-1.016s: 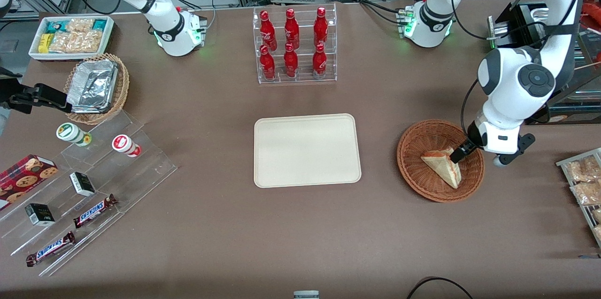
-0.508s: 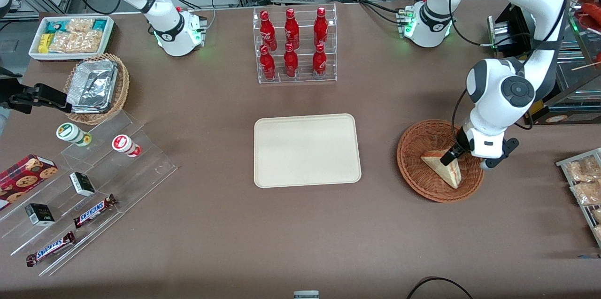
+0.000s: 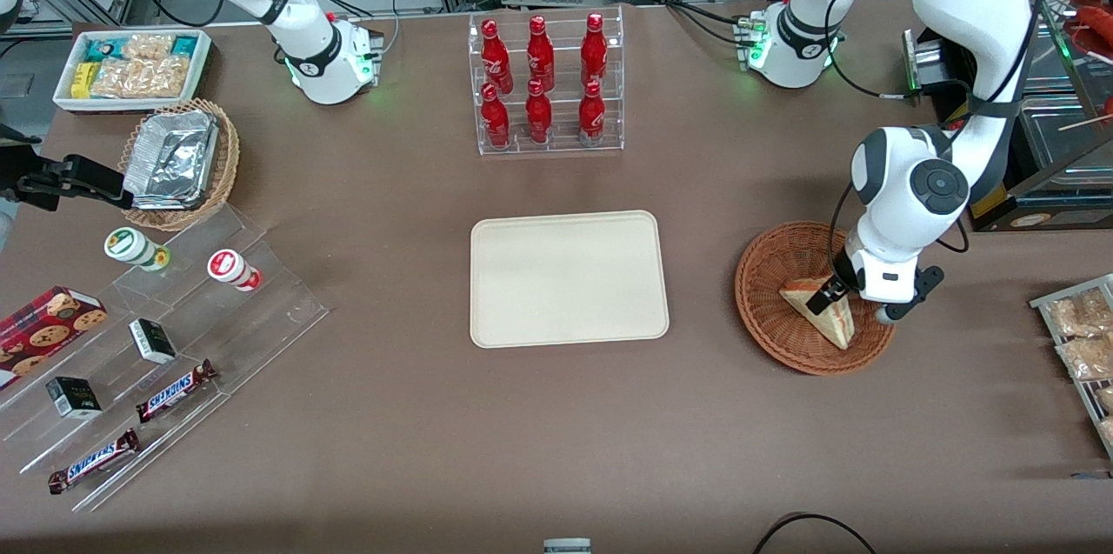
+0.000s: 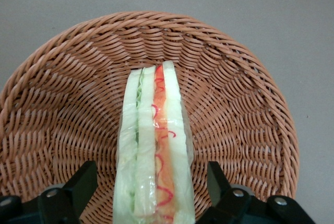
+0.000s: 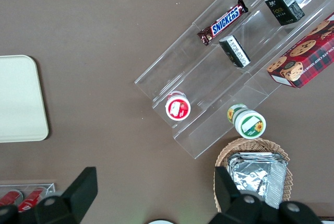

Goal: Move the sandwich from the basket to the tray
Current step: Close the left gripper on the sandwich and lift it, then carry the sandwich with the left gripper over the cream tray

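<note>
The sandwich [image 4: 154,148] stands on its edge in the basket [image 4: 62,104], its filling side turned up toward the wrist camera, with the tool [image 4: 151,195] straddling it: the two fingers [image 4: 78,185] are spread apart, one on each flat bread face, and neither yet presses the wrap. From here the likeliest trouble is a soft, slippery grip; if the jaws close too high on the clear wrap, the wedge could slide out or tip over against the sloping wicker, and a hard squeeze would probably crush the bread. A fingertip could also catch the weave if the tool goes lower, dragging the light basket along the bench [image 3: 783,450]. How deep the tips sit is hard to judge, as the front view hides them against the sandwich. The working arm reaches over the basket's rim from the side farther from the tray [image 3: 569,277], wrist bent steeply down, its last link pointing into the bowl.
</note>
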Controlling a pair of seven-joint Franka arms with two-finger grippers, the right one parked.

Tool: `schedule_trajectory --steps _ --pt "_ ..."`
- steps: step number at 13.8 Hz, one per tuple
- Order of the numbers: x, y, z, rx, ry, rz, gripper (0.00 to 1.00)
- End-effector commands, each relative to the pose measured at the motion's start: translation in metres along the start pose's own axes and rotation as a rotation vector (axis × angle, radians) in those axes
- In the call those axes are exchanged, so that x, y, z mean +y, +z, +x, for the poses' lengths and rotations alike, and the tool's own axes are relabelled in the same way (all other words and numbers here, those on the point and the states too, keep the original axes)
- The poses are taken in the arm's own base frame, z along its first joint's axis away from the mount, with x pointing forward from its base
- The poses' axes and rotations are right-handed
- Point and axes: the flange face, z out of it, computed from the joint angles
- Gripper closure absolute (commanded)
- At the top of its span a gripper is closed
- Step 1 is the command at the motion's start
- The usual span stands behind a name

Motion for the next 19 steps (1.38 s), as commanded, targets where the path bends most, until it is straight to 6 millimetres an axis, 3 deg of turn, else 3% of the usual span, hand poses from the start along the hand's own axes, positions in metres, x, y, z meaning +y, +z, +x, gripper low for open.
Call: schedule_trajectory --steps 1,2,3,5,7,10,13,16,19 --pt "0.005 0.004 -0.006 0.002 -0.012 -0.013 0.64" --pt "0.008 0.004 -0.008 0.002 -0.014 -0.015 0.87" --pt "0.01 0.003 -0.009 0.003 -0.018 -0.016 1.0" --pt "0.012 -0.002 -0.007 0.01 -0.014 -0.022 1.0" --pt "0.022 -0.023 -0.011 0.03 0.012 -0.037 1.0" --pt "0.035 -0.085 0.002 -0.009 0.02 0.023 1.0" --pt "0.091 -0.159 -0.009 -0.078 0.095 0.101 1.0" --pt "0.15 -0.177 -0.077 -0.115 0.253 0.129 1.0" --pt "0.212 -0.134 -0.17 -0.154 0.414 0.16 1.0"
